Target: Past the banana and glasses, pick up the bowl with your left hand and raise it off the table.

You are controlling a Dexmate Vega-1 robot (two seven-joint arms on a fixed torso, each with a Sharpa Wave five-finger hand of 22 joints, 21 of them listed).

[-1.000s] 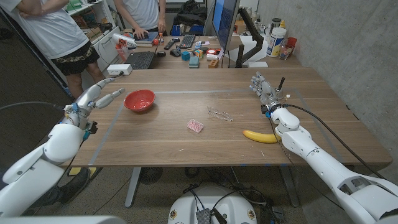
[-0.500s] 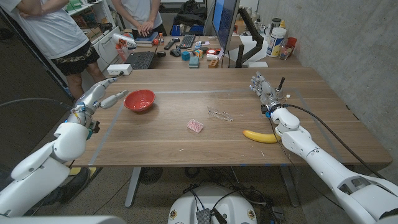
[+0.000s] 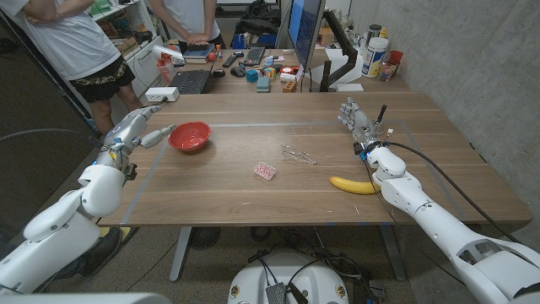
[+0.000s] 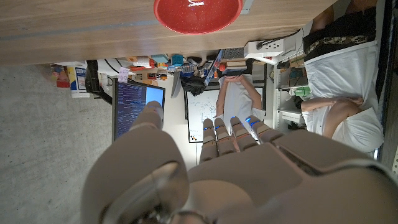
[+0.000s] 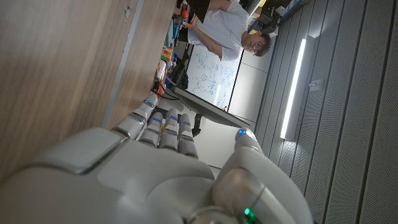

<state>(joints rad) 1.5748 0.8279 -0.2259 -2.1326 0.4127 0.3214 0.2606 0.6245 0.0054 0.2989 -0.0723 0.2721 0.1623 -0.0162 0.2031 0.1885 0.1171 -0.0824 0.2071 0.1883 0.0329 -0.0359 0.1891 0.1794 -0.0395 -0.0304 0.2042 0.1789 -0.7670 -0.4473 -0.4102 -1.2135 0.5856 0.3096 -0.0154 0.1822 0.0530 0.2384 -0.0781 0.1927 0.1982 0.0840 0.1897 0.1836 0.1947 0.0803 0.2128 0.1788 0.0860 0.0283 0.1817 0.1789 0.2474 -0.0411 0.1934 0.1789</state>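
Red against the wooden table (image 3: 253, 203), the bowl (image 3: 189, 136) is seen in the head view on the far left part of the tabletop, resting on the wood. The left hand (image 3: 143, 125) is held just beside it, fingers extended and side by side, nothing gripped, a thumb tip almost at the rim. Glasses (image 3: 299, 154) lie near the middle, a small pink object (image 3: 265, 171) sits nearer the front edge, and the banana (image 3: 353, 185) lies to the right, close to the right arm. The right hand (image 3: 356, 119) is raised at the right side, fingers level and empty. In the left wrist view, the bowl (image 4: 198, 14) is seen ahead of the left hand (image 4: 230, 168), untouched, with the fingers (image 4: 231, 134) side by side and the thumb set apart. In the right wrist view, the right hand (image 5: 155, 168) is shown with fingers side by side, holding nothing.
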